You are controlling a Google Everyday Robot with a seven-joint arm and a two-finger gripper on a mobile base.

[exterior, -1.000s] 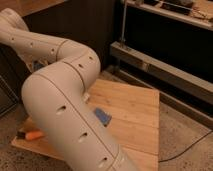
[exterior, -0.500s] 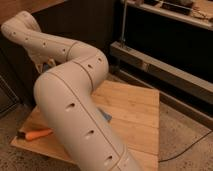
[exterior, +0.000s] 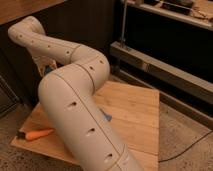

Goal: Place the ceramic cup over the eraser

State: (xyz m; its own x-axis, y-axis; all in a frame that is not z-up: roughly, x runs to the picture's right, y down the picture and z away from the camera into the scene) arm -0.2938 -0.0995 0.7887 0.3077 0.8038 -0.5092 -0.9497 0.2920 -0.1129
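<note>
Swing of the white arm (exterior: 75,105) blocks more view; gripper (exterior: 45,65) hangs far-left over the wooden table (exterior: 135,107); grasp I cannot tell.

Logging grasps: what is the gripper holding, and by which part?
Cannot be told: the gripper sits far left behind the arm, which hides most of it and anything in it.

White arm (exterior: 75,105) fills view — tool (exterior: 45,64) behind it, above wooden board (exterior: 135,110).
</note>
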